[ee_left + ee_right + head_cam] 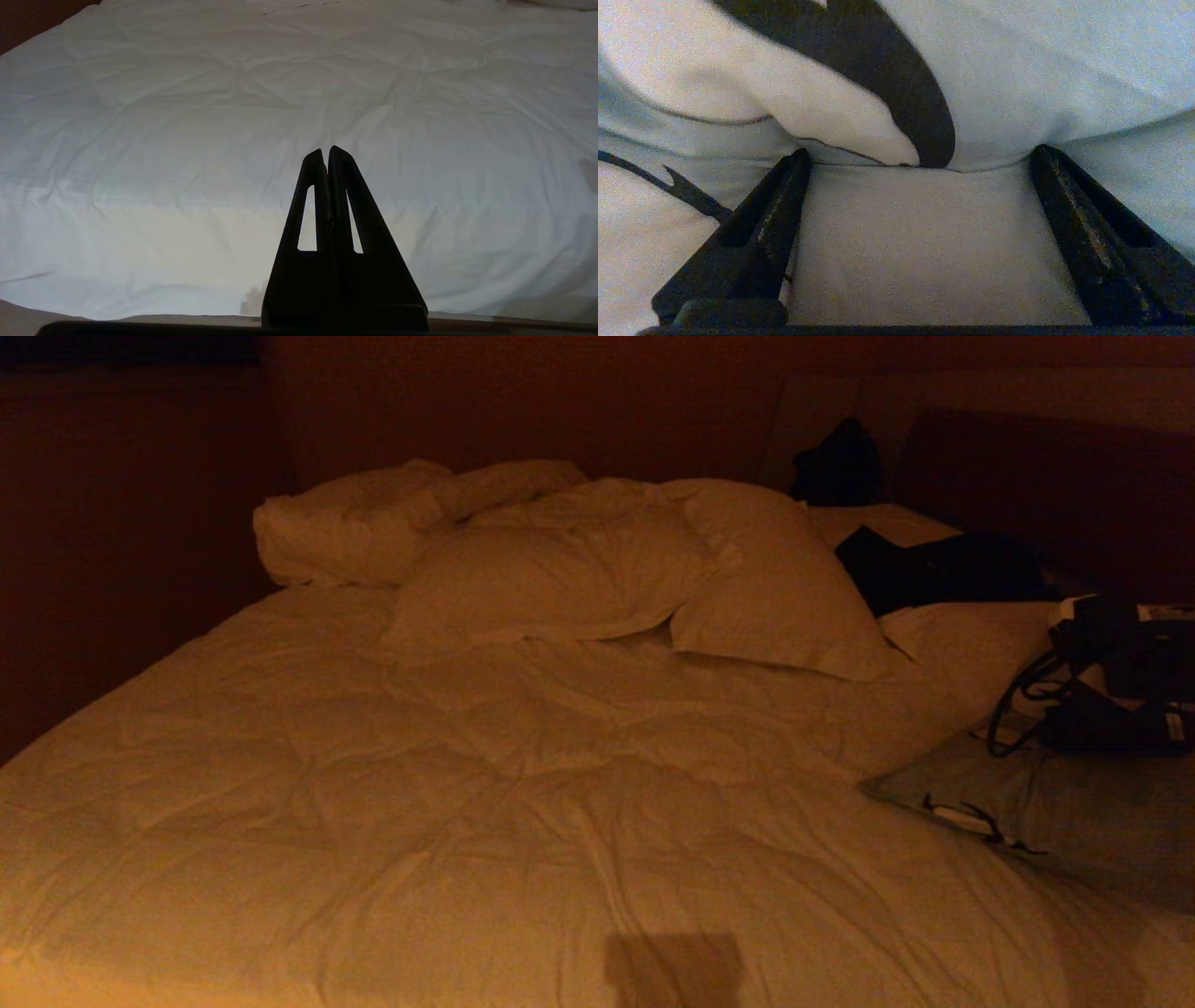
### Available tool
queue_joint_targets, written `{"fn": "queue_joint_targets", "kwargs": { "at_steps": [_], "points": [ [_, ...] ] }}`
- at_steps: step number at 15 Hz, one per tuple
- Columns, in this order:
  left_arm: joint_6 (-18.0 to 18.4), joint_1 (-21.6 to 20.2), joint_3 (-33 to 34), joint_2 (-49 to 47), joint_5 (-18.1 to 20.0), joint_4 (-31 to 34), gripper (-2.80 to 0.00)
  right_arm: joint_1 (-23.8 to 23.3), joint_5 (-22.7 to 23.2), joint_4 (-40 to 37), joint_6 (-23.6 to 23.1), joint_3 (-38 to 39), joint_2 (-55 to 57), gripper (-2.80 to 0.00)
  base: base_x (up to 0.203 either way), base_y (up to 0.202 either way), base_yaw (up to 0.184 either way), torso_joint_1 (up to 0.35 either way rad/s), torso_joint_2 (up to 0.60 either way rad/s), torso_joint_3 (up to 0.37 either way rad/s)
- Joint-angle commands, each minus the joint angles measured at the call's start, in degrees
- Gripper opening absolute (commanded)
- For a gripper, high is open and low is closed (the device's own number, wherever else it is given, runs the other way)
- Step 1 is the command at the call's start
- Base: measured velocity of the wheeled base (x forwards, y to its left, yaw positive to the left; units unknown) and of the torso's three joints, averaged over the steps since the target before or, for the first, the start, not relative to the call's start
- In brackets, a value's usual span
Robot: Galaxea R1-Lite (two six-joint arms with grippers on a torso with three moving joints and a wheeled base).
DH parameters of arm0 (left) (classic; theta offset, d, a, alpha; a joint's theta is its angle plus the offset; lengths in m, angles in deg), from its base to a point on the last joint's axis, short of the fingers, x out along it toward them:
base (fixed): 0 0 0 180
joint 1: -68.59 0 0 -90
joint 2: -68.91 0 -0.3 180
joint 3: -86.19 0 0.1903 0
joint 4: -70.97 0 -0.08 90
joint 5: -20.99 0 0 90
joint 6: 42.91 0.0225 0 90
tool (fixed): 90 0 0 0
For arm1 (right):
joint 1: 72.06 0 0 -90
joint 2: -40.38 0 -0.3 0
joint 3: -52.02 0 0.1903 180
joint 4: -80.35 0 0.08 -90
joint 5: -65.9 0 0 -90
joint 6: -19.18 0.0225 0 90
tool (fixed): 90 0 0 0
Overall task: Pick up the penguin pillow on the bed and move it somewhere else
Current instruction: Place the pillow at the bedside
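Head view: the penguin pillow (1036,803) lies flat at the right edge of the bed (523,784), on the duvet, in front of two white pillows (653,579); the right arm (1116,677) sits over its far part. Left wrist view: left gripper (325,154) hangs above bare duvet, jaws pressed together, nothing between them. Right wrist view: right gripper (920,161) has its jaws spread wide, tips against the pillow's fabric at a printed black shape, pinching nothing.
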Motion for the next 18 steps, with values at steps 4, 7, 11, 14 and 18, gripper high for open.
{"fn": "queue_joint_targets", "kwargs": {
  "at_steps": [4, 7, 11, 14, 18],
  "points": [
    [0.0, 0.0, 0.2, 0.0, 0.0, 0.0, -2.80, -0.3, -0.1, -0.1, 0.2, -0.3, 1.0, -2.80, 0.000, 0.000, 0.000, 0.000, 0.00, 0.000],
    [0.0, 0.0, 0.2, 0.0, 0.0, 0.0, -2.80, -0.2, -0.1, 0.1, 0.6, 0.2, -1.9, -2.80, 0.000, 0.000, 0.000, 0.000, 0.00, 0.000],
    [0.0, 0.0, 0.2, 0.0, 0.0, 0.0, -2.80, -0.2, -0.1, -0.1, 2.5, 0.5, -7.0, -2.80, 0.000, 0.000, 0.000, 0.000, 0.00, 0.000],
    [0.0, 0.0, 0.2, 0.0, 0.0, 0.0, -2.80, -0.2, 0.3, 0.3, 4.8, 0.3, -11.7, -2.80, 0.000, 0.000, 0.000, 0.000, 0.00, 0.000],
    [0.0, 0.0, 0.2, 0.0, 0.0, 0.0, -2.80, -0.5, 5.7, 5.2, 5.8, 1.2, -13.3, -2.80, 0.000, 0.000, 0.000, 0.000, 0.00, 0.000]
  ]
}}
